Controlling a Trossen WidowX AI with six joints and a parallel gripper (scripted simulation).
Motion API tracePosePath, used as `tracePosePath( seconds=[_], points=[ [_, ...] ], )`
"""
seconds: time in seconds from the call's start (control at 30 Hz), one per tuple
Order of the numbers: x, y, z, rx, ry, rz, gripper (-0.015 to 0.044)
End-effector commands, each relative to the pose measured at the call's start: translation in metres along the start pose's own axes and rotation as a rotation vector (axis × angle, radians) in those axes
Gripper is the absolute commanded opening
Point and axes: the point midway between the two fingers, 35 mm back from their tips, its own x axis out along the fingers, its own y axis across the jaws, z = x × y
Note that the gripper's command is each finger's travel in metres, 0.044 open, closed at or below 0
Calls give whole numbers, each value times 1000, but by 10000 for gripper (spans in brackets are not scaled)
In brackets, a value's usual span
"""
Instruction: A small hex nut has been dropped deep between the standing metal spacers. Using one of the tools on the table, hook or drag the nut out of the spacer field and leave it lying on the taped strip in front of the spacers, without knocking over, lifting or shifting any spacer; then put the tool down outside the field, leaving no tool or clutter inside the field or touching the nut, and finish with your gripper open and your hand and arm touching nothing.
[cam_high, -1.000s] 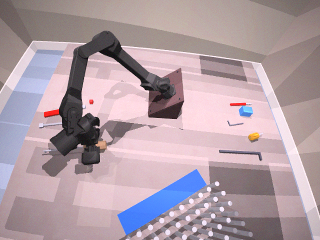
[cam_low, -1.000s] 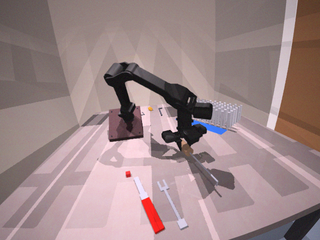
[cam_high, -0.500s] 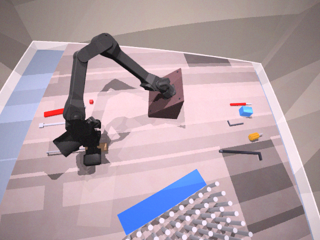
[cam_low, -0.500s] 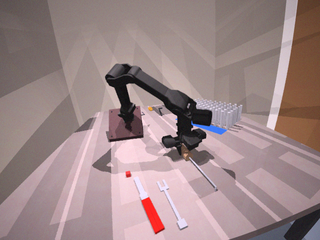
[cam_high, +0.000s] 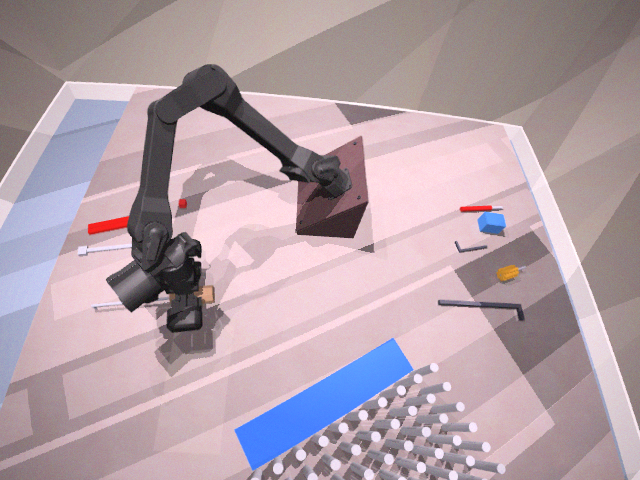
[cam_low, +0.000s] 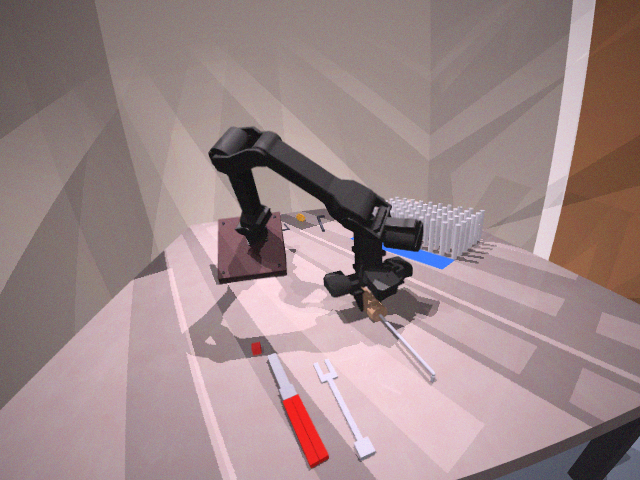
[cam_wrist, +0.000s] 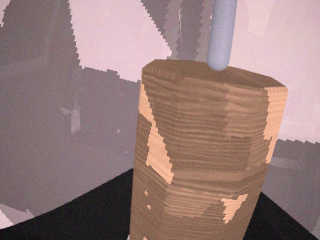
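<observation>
My gripper (cam_high: 184, 297) (cam_low: 367, 300) is shut on the wooden handle (cam_high: 208, 293) (cam_low: 375, 306) (cam_wrist: 205, 140) of a hook tool, low over the table at the left in the top view. The tool's thin metal rod (cam_high: 105, 305) (cam_low: 405, 345) (cam_wrist: 223, 35) points away from the field and ends in a small bent tip (cam_low: 433, 378). Whether the tip touches the table is unclear. The blue taped strip (cam_high: 323, 403) (cam_low: 421, 256) lies in front of the standing spacers (cam_high: 394, 424) (cam_low: 444, 235). The near field edge is cut off in the top view. I cannot see the nut.
A red-handled tool (cam_high: 108, 225) (cam_low: 305, 428), a white forked tool (cam_high: 105, 248) (cam_low: 345, 408) and a red cube (cam_high: 182, 203) (cam_low: 256, 348) lie near the arm. Across the table lie a long black hex key (cam_high: 480, 304), a small one (cam_high: 473, 248), two screwdrivers and a blue block (cam_high: 491, 222).
</observation>
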Motion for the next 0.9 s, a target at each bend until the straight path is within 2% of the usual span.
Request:
tracePosePath(
  seconds=[0.0,0.87],
  points=[
    [4,-1,-1,1,1,-1,0],
    [4,-1,-1,-3,-25,28,0]
  ],
)
